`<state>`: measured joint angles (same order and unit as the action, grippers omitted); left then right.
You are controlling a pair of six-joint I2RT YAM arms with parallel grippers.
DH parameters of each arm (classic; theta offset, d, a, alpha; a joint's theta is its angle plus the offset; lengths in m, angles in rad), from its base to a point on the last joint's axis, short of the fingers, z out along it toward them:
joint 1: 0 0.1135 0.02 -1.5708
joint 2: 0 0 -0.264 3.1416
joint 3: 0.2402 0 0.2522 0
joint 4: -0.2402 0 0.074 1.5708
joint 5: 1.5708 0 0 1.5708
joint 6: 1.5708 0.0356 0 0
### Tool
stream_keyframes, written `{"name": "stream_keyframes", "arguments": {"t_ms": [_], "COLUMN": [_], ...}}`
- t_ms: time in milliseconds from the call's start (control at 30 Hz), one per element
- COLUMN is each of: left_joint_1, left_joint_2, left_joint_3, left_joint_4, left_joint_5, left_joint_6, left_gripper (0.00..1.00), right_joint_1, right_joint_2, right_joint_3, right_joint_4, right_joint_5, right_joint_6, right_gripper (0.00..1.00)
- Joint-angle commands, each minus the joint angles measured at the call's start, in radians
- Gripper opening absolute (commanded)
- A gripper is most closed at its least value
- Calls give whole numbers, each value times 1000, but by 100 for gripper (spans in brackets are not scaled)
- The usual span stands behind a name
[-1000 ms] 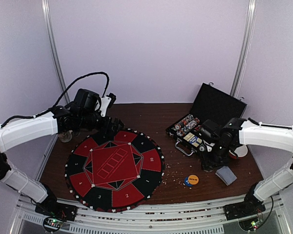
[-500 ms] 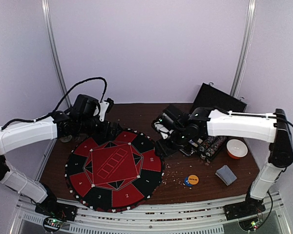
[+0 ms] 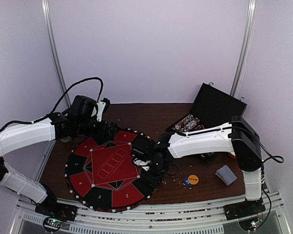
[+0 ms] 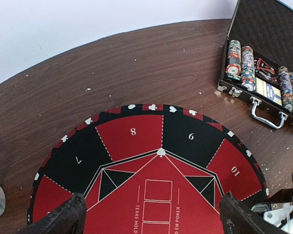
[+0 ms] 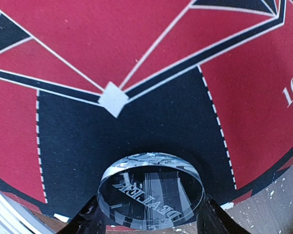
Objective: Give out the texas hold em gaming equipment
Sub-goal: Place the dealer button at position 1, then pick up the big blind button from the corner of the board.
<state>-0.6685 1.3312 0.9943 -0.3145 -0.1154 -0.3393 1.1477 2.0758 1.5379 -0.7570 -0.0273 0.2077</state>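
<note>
My right gripper point(image 5: 151, 214) is shut on a clear round disc point(image 5: 151, 187) engraved DEALER, held flat by its rim just above a black segment of the round red-and-black mat point(image 5: 112, 44). From above, that gripper point(image 3: 149, 163) hangs over the mat's right side and hides the disc. My left gripper point(image 4: 154, 219) is open above the mat's far part point(image 4: 132, 141), nothing between its fingers point(image 4: 63, 219). Striped poker chips point(image 4: 240, 61) lie in rows in the open black case point(image 4: 268, 29). A yellow disc over a blue one point(image 3: 191, 180) and a grey-blue card deck point(image 3: 226, 174) lie on the table at the right.
The open case point(image 3: 212, 109) stands at the back right with its lid up. A small glass object point(image 3: 66, 137) sits off the mat's left edge. Crumbs speckle the brown table point(image 3: 151, 114). The right arm stretches across from the right side to the mat.
The right arm has swung from the case leftward, over to the mat's right side, and now holds the dealer disc low over it. The left arm has barely shifted.
</note>
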Motion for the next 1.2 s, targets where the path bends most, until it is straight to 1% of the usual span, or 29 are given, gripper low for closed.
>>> {"name": "stream_keyframes", "arguments": {"t_ms": [0, 100, 233, 333, 400, 500, 567, 667, 800, 867, 1033, 1167], "left_joint_1": [7, 6, 7, 7, 6, 7, 6, 7, 7, 6, 7, 6], "left_joint_2": [-22, -20, -17, -21, -24, -23, -24, -23, -14, -6, 5, 7], "left_joint_3": [-5, -5, 2, 4, 3, 3, 6, 6, 12, 15, 17, 17], "left_joint_4": [33, 33, 32, 32, 33, 32, 32, 32, 37, 36, 35, 35], "left_joint_5": [-17, -20, -20, -22, -22, -21, -23, -24, -24, -20, -16, -12], "left_joint_6": [-6, -4, 0, 2, 1, 3, 3, 3, 9, 13, 12, 11], "left_gripper": [98, 98, 98, 98, 98, 98, 98, 98, 98, 98, 98, 98], "right_joint_1": [2, 10, 16, 17, 15, 9, -17, -102, -238, -280, -335, -359], "right_joint_2": [18, 28, 36, 27, 8, -40, -104, -207, -330, -373, -425, -406], "right_joint_3": [30, 35, 53, 69, 82, 84, 58, -39, -228, -328, -487, -542], "right_joint_4": [-82, -100, -108, -114, -117, -120, -121, -118, -116, -111, -54, -11], "right_joint_5": [25, 53, 70, 75, 78, 101, 115, 94, 47, 20, -89, -101], "right_joint_6": [-12, -11, -13, -13, -14, -18, -4, 50, 112, 130, 146, 138], "right_gripper": [26, 32, 59, 77, 85, 93, 95, 95, 94, 94, 90, 83]}}
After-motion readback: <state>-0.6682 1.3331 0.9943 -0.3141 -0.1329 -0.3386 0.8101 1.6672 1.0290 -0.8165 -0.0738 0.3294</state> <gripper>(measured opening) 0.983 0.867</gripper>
